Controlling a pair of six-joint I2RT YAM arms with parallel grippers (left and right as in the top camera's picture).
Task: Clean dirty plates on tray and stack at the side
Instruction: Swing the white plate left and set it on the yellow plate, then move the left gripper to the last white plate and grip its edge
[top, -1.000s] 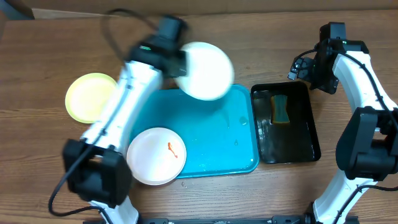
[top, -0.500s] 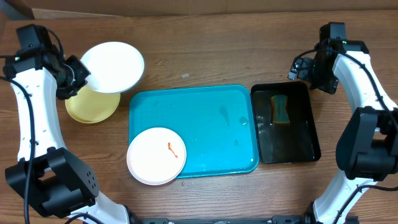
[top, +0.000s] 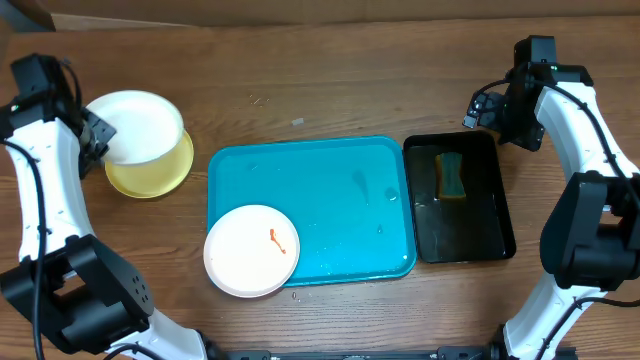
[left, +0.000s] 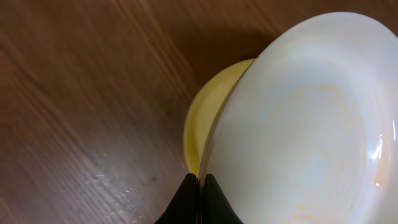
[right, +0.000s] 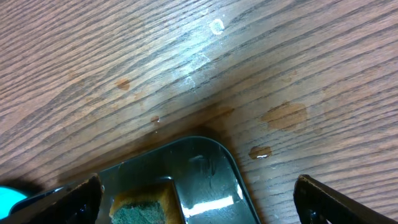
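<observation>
My left gripper (top: 97, 140) is shut on the rim of a clean white plate (top: 138, 126), holding it over the pale yellow-green plate (top: 158, 177) on the table left of the teal tray (top: 340, 200). In the left wrist view the fingers (left: 200, 186) pinch the white plate's (left: 311, 124) edge, with the yellow-green plate (left: 214, 106) beneath. Another white plate (top: 250, 250) with an orange-red smear sits at the tray's front left corner. My right gripper (top: 490, 115) is open and empty above the black tray's far right corner; its fingers (right: 199, 199) show wide apart.
A black tray (top: 480, 225) with water stands right of the teal tray and holds a yellow-green sponge (top: 450, 175), also in the right wrist view (right: 140, 208). Water drops lie on the teal tray and on the wood (right: 260, 151).
My left arm swung the white plate from above the tray's back edge leftward and brought it over the yellow-green plate. The right arm has not moved.
</observation>
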